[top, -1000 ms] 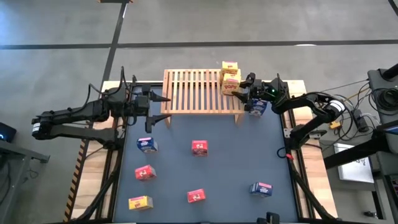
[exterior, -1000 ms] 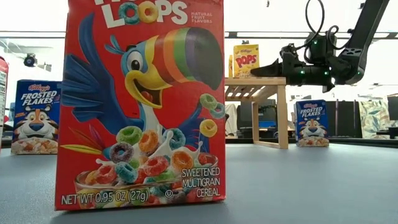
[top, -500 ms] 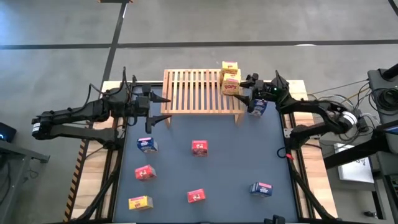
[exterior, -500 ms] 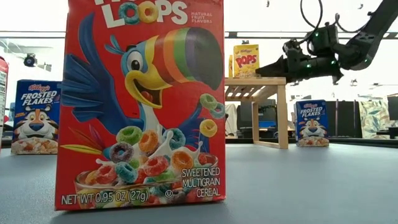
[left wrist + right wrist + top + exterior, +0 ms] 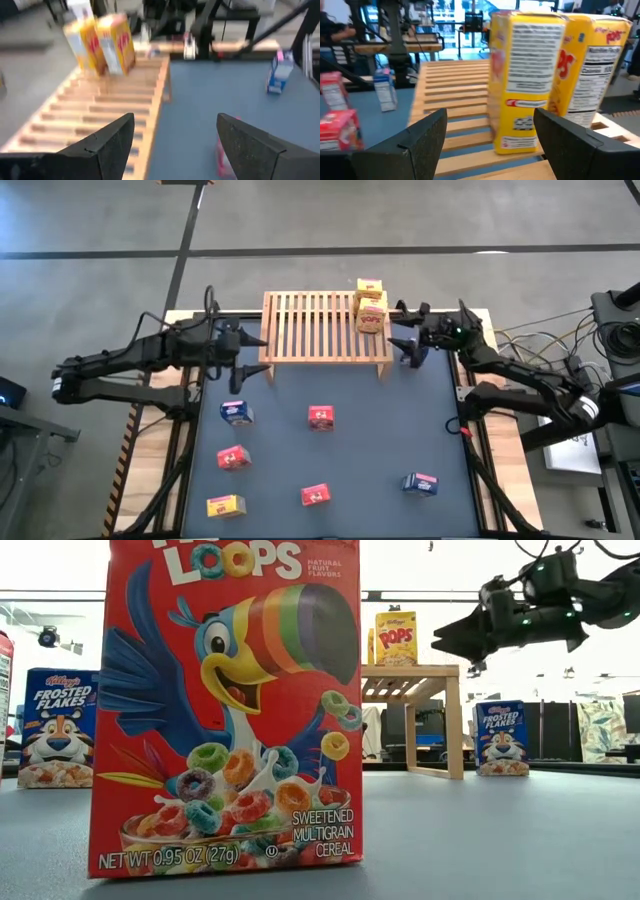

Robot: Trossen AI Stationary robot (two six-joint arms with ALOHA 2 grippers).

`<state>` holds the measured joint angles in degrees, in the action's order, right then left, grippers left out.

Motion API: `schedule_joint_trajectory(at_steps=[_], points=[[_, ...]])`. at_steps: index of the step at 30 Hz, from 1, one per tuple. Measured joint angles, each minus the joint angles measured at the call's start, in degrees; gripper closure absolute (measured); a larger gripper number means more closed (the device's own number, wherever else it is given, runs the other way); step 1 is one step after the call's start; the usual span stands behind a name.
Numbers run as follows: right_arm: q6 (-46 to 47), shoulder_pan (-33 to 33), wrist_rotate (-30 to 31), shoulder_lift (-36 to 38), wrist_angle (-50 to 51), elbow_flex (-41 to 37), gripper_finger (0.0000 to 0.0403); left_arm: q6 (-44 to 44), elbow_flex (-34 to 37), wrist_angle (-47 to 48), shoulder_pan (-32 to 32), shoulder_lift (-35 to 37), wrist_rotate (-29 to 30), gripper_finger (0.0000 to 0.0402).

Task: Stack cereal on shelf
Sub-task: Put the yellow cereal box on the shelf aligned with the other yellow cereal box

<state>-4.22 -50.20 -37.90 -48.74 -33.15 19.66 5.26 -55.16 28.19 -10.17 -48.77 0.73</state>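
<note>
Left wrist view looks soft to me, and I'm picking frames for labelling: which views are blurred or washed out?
Left wrist view: smeared throughout, the yellow boxes on the shelf have unreadable print. Right wrist view: sharp enough to read panel text. Low view: background blown out white, the right gripper a dark silhouette. High view: evenly lit.

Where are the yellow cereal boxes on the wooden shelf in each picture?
High view: yellow boxes stand at the shelf's right end.
Low view: one yellow box shows on the shelf top.
Left wrist view: two boxes at the far end.
Right wrist view: two boxes, close up.
Shared landmark: the slatted shelf.
</note>
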Motion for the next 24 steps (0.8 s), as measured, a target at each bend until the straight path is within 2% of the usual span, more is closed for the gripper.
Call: schedule_joint_trajectory(at_steps=[6,10,13,24], points=[[4.43,4.58,0.46,6.88,-2.59,-4.73,0.0122,-6.85,-5.2,13.53,2.25,-4.34,0.2,0.0153],[6.29,8.93,0.69,10.68,-4.74,-7.05,0.0128,-11.64,-6.21,17.21,6.29,-7.39,0.17,0.0168],[6.34,12.13,3.11,12.75,-5.12,-8.2,0.0132,-15.54,-6.8,19.09,9.99,-9.76,-0.18,0.0176],[5.16,16.84,5.15,13.43,-5.28,-8.79,0.0134,-33.12,-15.89,31.67,21.8,-19.38,-0.28,0.0178]])
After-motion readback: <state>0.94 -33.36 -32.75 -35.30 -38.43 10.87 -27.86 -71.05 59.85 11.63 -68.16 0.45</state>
